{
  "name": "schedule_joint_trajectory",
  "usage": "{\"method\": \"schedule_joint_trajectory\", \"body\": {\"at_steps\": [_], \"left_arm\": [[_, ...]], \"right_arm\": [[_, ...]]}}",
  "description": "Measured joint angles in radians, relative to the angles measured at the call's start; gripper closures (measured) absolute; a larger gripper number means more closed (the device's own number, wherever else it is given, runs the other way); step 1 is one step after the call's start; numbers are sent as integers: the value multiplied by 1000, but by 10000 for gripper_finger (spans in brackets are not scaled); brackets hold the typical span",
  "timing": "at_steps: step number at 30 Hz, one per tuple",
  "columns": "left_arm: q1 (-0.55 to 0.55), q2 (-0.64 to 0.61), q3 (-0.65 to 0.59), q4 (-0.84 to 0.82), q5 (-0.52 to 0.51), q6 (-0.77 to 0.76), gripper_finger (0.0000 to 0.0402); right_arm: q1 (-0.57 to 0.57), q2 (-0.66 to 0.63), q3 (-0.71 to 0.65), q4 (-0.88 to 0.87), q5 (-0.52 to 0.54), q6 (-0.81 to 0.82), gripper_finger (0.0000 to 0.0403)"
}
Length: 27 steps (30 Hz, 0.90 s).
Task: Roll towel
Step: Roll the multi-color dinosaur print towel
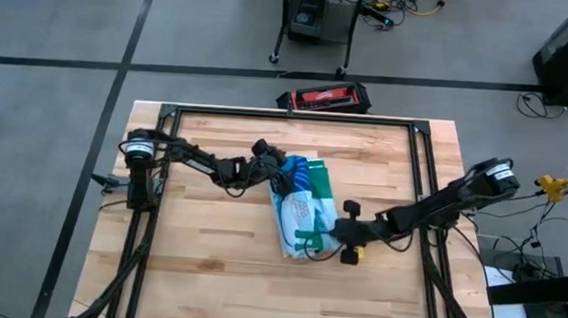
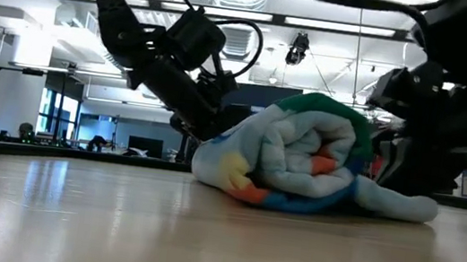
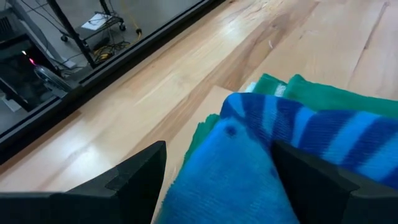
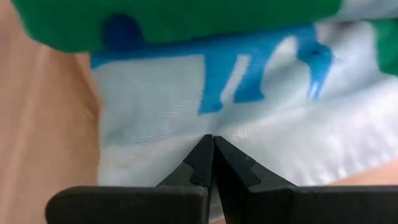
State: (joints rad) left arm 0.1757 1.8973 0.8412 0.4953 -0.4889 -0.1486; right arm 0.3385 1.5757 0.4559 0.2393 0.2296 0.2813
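Your left gripper (image 3: 214, 180) stands wide around the towel (image 1: 302, 212); your right gripper (image 4: 212, 149) is closed, pressing it. Keep the roll tight.

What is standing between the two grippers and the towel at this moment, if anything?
Nothing visible does. The left gripper is open, with the towel lying between its fingers. The right gripper is shut, with its tips right against the pale cloth at the roll's other side. Only the bare wooden table surrounds the roll.
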Motion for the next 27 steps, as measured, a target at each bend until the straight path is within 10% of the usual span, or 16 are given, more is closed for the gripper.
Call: {"method": "schedule_joint_trajectory", "body": {"at_steps": [27], "left_arm": [[-32, -199, -287, 110, -6, 20, 128]], "right_arm": [[25, 60, 125, 72, -113, -87, 403]]}}
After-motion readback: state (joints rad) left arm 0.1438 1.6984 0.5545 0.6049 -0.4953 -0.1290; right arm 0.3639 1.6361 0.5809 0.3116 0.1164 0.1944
